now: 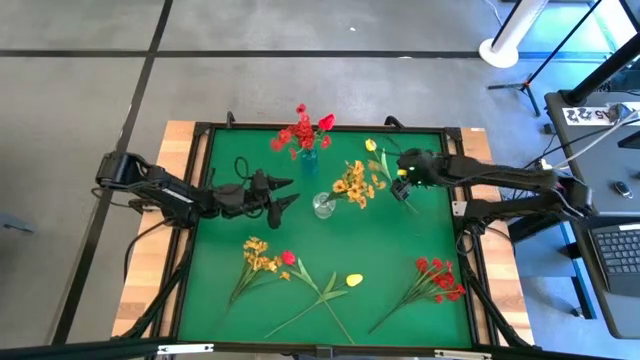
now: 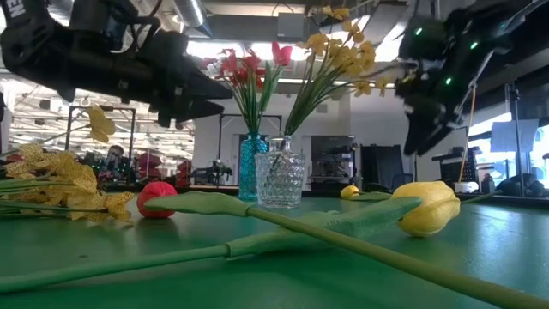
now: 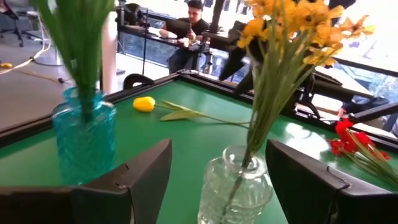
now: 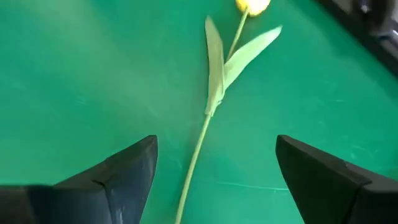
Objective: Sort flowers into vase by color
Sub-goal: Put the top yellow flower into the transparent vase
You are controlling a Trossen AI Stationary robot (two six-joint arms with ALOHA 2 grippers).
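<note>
Bright, even overhead light leaves only faint shadows on the green table (image 1: 400, 250). In the low view the ceiling lamps glare and the nearest stem (image 2: 283, 236) is soft, out of focus. Daylight washes out the windows (image 3: 379, 31) behind the left wrist view, whose foreground blurs.

In the right wrist view the yellow tulip (image 4: 252, 5) is cut off at its bud by the edge. In the left wrist view the blue vase (image 3: 84, 142) loses its blooms likewise; the red sprig (image 3: 348, 138) is blurred.
</note>
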